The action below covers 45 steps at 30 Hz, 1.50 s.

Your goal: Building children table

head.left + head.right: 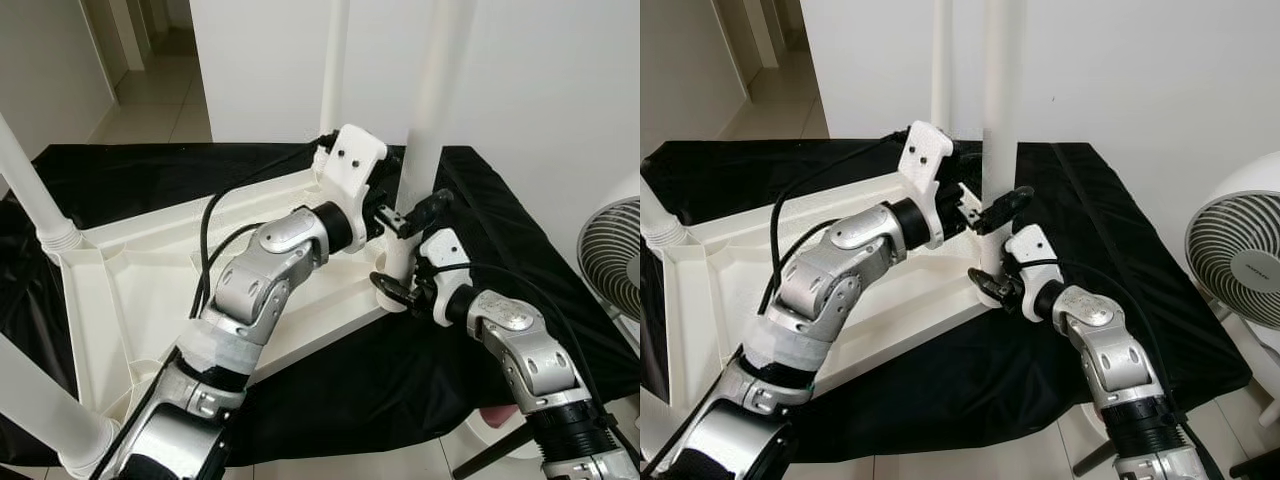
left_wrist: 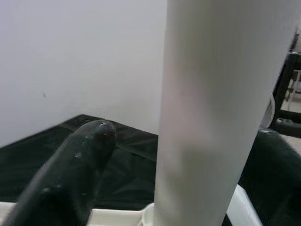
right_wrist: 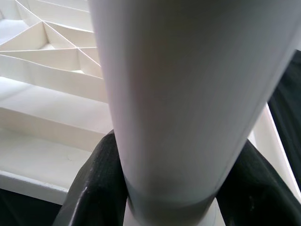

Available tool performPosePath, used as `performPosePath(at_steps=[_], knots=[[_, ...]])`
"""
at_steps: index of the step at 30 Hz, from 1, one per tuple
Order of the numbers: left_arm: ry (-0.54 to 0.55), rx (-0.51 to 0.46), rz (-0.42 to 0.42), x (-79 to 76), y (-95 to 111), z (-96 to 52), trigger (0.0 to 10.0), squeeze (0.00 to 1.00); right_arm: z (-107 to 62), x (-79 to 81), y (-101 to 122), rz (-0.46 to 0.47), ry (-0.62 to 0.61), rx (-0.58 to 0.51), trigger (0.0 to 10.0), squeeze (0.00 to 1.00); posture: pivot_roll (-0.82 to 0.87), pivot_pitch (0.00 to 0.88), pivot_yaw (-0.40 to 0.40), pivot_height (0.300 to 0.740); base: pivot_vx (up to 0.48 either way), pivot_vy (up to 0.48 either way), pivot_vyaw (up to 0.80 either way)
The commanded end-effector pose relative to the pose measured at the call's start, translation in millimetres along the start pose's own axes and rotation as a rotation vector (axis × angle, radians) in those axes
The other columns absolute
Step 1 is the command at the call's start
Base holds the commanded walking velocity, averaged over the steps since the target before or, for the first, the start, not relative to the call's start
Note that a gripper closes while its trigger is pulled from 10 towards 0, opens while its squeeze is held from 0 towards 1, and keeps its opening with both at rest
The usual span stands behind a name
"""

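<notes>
Left eye view: one upturned white tabletop [image 1: 150, 290] on black cloth [image 1: 480, 350], four white legs. Right end effector [image 1: 402, 288] clamps the rightmost leg [image 1: 425, 130] at its base; left end effector [image 1: 412, 215] grips it just above. Fan [image 1: 610, 255] stands beyond the right end effector.

My head views are bright and evenly lit, daylight washing the white wall [image 1: 540, 90] and leaving only soft shadows. In my wrist views the table leg [image 2: 211, 113] sits so close it blurs, faintly pinkish.
</notes>
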<state>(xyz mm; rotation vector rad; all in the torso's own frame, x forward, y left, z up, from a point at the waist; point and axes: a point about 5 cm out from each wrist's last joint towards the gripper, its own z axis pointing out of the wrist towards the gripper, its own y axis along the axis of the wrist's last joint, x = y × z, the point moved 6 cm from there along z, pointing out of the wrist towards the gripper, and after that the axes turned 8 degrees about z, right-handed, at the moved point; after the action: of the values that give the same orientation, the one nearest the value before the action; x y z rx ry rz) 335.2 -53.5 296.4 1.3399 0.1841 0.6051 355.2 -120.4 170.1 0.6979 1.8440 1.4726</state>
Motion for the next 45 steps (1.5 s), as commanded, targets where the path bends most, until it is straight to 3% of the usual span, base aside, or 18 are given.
performPosePath(at_steps=[1,18,19,20,26,30,33,35,36,45], knots=[[-0.172,-0.006,-0.026,-18.6,1,0.7,0.0,0.0,-0.3,0.1,3,-0.009,0.004,-0.01,10.0,0.0,0.0,0.0,0.009,0.74,0.0,0.0,0.0],[-0.17,0.003,-0.009,-15.4,2,2.0,0.0,0.0,1.6,-5.6,7,-0.012,-0.013,-0.024,10.0,0.0,0.0,0.0,0.007,0.74,0.0,0.0,0.0],[-0.16,0.01,-0.003,-13.8,2,2.8,4.4,0.0,2.3,-6.9,8,-0.001,-0.021,-0.031,10.0,0.0,0.0,0.0,0.007,0.74,0.0,0.0,0.0],[-0.143,0.023,-0.012,-11.4,1,4.0,10.0,0.0,3.1,-8.9,10,0.016,-0.034,-0.043,10.0,1.0,0.0,0.0,0.009,0.74,0.0,0.0,0.0],[-0.054,0.059,-0.044,2.8,0,6.6,10.0,0.0,4.3,-12.5,17,0.032,-0.075,-0.076,10.0,1.0,0.0,0.0,0.013,0.74,0.0,0.0,0.0],[0.047,0.064,-0.056,24.8,7,6.8,10.0,0.0,5.6,-17.6,26,0.028,-0.126,-0.119,10.0,1.0,0.0,0.0,0.013,0.74,0.0,0.0,0.0],[0.083,0.062,-0.058,32.4,11,6.9,10.0,0.0,6.6,-18.1,30,0.031,-0.136,-0.136,10.0,1.0,0.0,0.001,0.012,0.74,0.0,0.0,0.0],[0.112,0.054,-0.058,38.6,15,7.2,10.0,0.0,8.0,-18.1,34,0.03,-0.145,-0.149,10.0,0.95,0.0,0.001,0.012,0.74,0.0,0.0,0.0],[0.149,0.046,-0.055,46.1,20,7.8,10.0,0.0,10.2,-17.0,39,0.034,-0.156,-0.169,10.0,0.0,0.0,0.001,0.008,0.74,0.0,0.0,0.0],[0.281,0.039,-0.045,69.5,34,9.3,10.0,0.0,20.8,-14.2,57,0.05,-0.236,-0.255,10.0,0.0,0.0,0.001,0.008,0.74,0.0,0.0,0.0]])
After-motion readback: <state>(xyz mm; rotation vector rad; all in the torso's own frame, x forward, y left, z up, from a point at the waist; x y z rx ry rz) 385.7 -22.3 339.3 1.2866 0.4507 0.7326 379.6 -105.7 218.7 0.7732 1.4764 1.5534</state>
